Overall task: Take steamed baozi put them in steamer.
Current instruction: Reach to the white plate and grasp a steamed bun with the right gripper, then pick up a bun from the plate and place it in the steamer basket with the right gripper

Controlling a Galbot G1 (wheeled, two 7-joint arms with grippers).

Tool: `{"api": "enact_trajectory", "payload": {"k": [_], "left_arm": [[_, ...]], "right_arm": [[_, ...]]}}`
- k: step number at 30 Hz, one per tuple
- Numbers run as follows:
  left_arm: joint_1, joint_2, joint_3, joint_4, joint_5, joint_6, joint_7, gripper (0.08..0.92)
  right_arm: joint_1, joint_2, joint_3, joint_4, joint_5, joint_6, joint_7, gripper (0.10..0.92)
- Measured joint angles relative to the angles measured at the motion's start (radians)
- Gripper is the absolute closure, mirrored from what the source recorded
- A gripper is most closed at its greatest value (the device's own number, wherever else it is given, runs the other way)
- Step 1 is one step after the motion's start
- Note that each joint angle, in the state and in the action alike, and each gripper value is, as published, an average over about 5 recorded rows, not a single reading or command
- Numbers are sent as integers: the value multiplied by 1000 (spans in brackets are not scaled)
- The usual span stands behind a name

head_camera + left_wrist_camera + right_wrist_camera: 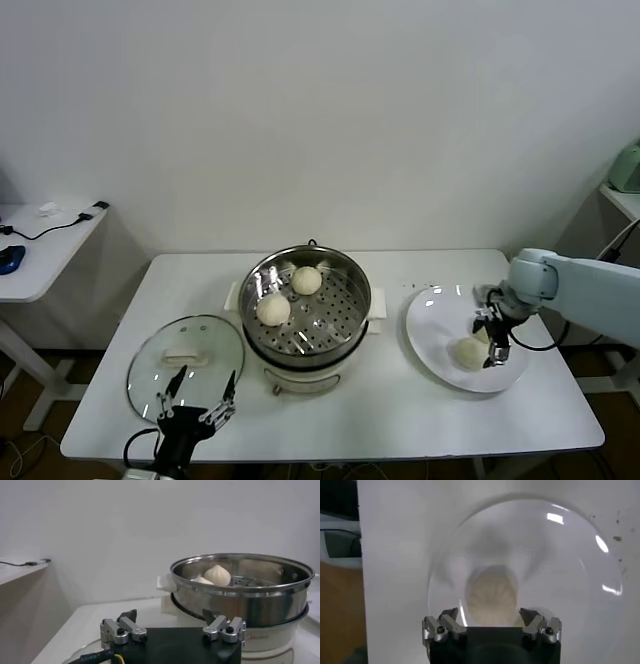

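While my left gripper [200,405] waits wide open at the near table edge over the glass lid [186,363], my right gripper [490,621] hangs above the white plate [432,330], fingers wide on both sides of one baozi [491,596], not closed. This bun is round, without long axis. Farther, two baozi [273,309] sit in the steamer [352,318].

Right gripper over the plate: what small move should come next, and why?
Probably straight down, then close. The right gripper hangs open above a baozi on the white plate, jaws either side of it, not yet gripping. Two baozi already sit in the steamer.
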Motion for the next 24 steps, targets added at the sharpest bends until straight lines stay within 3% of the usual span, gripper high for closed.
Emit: {"api": "enact_trajectory", "payload": {"k": [11, 24], "left_arm": [[-3, 0, 0, 0, 3, 1, -1, 177], [3, 0, 16, 0, 26, -11, -2, 177]], "right_arm": [[-67, -2, 67, -10, -26, -5, 24, 364], [173, 31, -35, 34, 12, 51, -30, 381]]}}
